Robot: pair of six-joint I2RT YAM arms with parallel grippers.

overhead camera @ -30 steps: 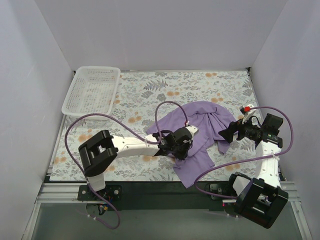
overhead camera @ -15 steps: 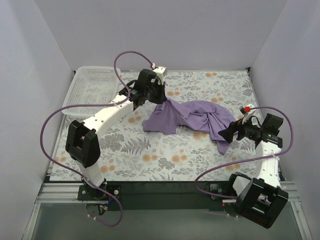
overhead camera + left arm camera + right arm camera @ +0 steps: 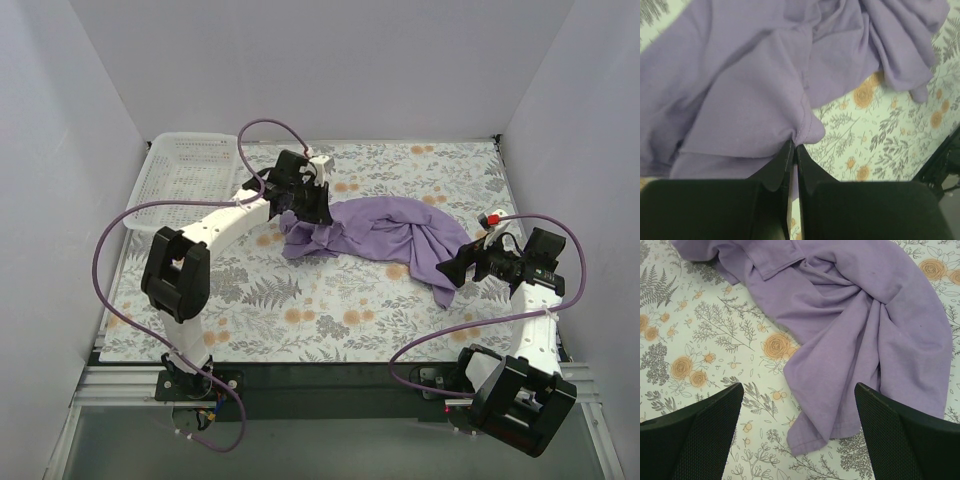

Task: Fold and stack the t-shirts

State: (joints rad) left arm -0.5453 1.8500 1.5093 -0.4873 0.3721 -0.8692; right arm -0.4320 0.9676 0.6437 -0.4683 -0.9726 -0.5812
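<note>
T-shirt [image 3: 385, 232] long axis left-right, left end bunched, half hidden in my clenched left gripper [image 3: 794, 146]; right gripper [image 3: 797, 390] agape.

- You see the shirt [image 3: 385, 230] as soft, matt purple cloth, wrinkled.
- Table cover [image 3: 300, 300]: matt, smooth, flower-printed.
- Basket [image 3: 185, 180], upper left: white plastic lattice.
- Right gripper [image 3: 797, 390]: fingers [image 3: 695, 435] black, matt, finely dimpled.
- Left gripper [image 3: 794, 146]: smooth dark plastic, slight sheen.
- Left arm [image 3: 225, 222]: white, glossy shell.
</note>
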